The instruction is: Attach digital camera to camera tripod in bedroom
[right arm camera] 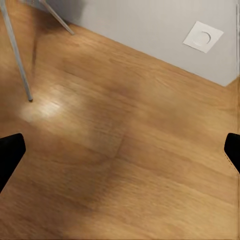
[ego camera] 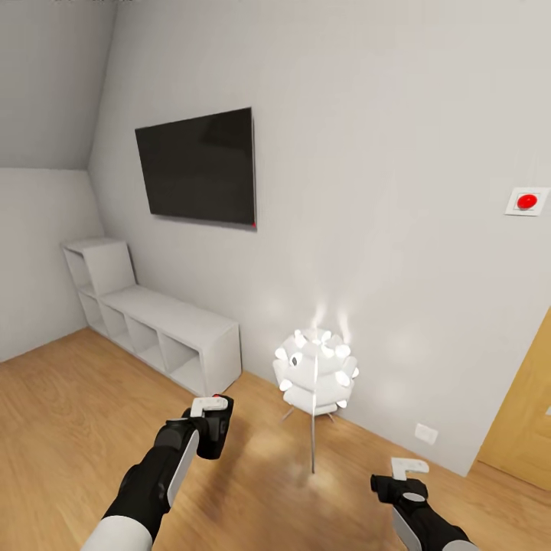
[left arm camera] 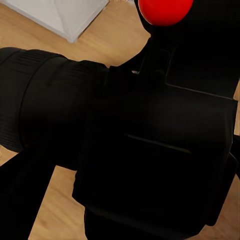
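Here we noted the bedroom as a white-walled room with a sloped ceiling and a light wood floor [ego camera: 69, 405]. A dark television [ego camera: 199, 166] hung on the far wall, and below it a white cubby shelf [ego camera: 153, 317] ran along the floor, stepping up taller at its far end. To the right of the shelf stood a lit white floor lamp [ego camera: 315, 371] on thin metal legs, close against the wall. A small white plate with a red button [ego camera: 526, 201] sat high on the wall at right, a white wall socket [ego camera: 426, 433] low near the floor, and the edge of a wooden door [ego camera: 528, 428] at far right.

The left gripper [ego camera: 213, 421] was held low over the floor, closed on the digital camera [ego camera: 216, 428]; we saw the camera's black body and red button [left arm camera: 165, 10] pressed close to the left wrist view, its lens barrel [left arm camera: 45, 100] pointing sideways.

The right gripper [ego camera: 402, 478] hung over bare floor near the lamp's legs. Its black fingertips [right arm camera: 10, 155] stood wide apart at the edges of the right wrist view, gripping nothing, with a lamp leg [right arm camera: 17, 55] and the socket [right arm camera: 202, 37] beyond.
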{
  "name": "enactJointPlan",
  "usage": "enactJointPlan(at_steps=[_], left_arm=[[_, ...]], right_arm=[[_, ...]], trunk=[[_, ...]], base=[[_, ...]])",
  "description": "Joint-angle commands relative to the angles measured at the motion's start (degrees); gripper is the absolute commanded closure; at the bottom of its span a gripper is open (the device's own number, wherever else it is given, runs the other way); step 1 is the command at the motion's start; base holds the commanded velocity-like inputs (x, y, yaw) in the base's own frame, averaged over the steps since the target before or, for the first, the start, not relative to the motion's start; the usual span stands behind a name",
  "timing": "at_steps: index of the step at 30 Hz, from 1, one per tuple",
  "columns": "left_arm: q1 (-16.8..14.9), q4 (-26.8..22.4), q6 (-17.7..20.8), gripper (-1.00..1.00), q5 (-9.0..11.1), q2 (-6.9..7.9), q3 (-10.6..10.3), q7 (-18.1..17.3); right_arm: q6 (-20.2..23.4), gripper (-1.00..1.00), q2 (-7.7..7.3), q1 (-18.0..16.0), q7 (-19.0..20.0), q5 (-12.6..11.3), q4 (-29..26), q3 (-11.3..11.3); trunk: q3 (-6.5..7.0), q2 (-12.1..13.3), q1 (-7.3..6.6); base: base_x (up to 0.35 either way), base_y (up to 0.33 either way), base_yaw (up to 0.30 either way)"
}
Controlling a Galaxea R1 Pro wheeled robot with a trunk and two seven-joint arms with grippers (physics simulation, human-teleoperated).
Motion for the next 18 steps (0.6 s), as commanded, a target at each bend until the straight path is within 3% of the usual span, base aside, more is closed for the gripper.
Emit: enactJointPlan(at_steps=[1, 6, 10, 18], left_arm=[[-0.03, -0.07, 0.27, 1.00, 0.13, 0.01, -0.10, 0.33], [-0.03, -0.15, 0.27, 1.00, 0.14, 0.43, 0.28, 0.35], [-0.03, -0.75, 0.34, 1.00, 0.00, 0.82, 4.39, 0.36], [-0.03, -3.26, 0.50, 1.00, -0.11, 0.96, 6.36, 1.17]], right_arm=[[0.00, -1.00, -0.01, -0.02, -0.10, -0.14, -0.07, -0.11], [-0.01, -1.00, -0.02, -0.02, -0.17, -0.17, -0.23, -0.05], [-0.18, -1.00, 0.04, -0.02, -0.18, -0.22, -0.25, -0.10], [-0.27, -1.00, 0.25, -0.02, -0.22, -0.41, -0.18, -0.17]], trunk=[[0.12, 0.39, -0.23], [1.02, 2.39, -1.33], [1.74, 4.00, -2.21], [3.18, 7.21, -3.97]], base=[[0.000, 0.000, 0.000], [0.000, 0.000, 0.000], [0.000, 0.000, 0.000], [0.000, 0.000, 0.000]])
